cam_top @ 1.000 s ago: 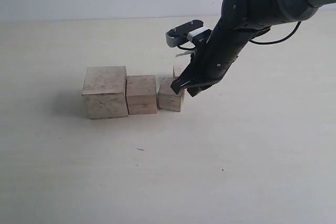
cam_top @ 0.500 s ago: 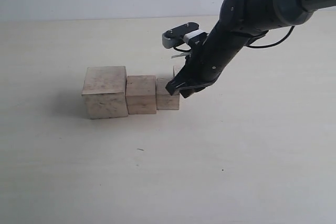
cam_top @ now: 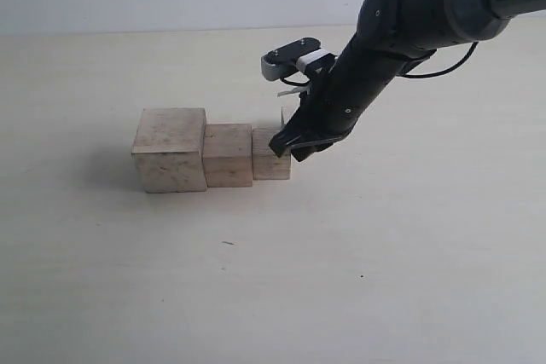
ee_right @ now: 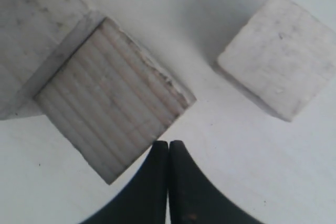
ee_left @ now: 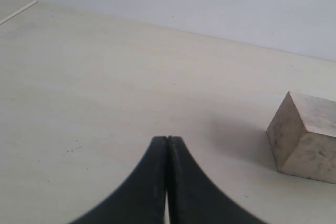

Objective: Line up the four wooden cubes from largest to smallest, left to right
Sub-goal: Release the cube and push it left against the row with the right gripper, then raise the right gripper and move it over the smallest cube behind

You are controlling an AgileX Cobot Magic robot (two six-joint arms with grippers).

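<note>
Three of the four wooden cubes sit in a row on the table (cam_top: 256,287), a pale, matte, smooth surface. Left to right in the exterior view: largest cube (cam_top: 171,149), second cube (cam_top: 229,154), third cube (cam_top: 270,153), each with a side face touching its neighbour's. The wood is pale beige with faint speckling, and the edges are sharp and square. From the right wrist view, the third cube's top shows parallel end-grain stripes and a slightly chipped edge. The smallest cube (cam_top: 287,114) stands out of the row, behind the third cube's right end and apart from it, and is mostly hidden by the arm in the exterior view. The right wrist view shows its top plainly: lighter and almost featureless. All the cubes rest flat on one face. A cube has no long axis of its own; the row's long axis runs left to right. The smallest cube's sides lie roughly parallel to those of the third. The right gripper (cam_top: 286,147) is a pair of black, smooth, curved fingers pressed together with no gap and nothing between them. Its tips are at the upper right edge of the third cube, touching or just beside it; contact cannot be confirmed. The left gripper (ee_left: 167,141) is likewise closed tight and empty, well above bare table. A single cube (ee_left: 303,137) stands well apart from it; which of the four it is cannot be told.
</note>
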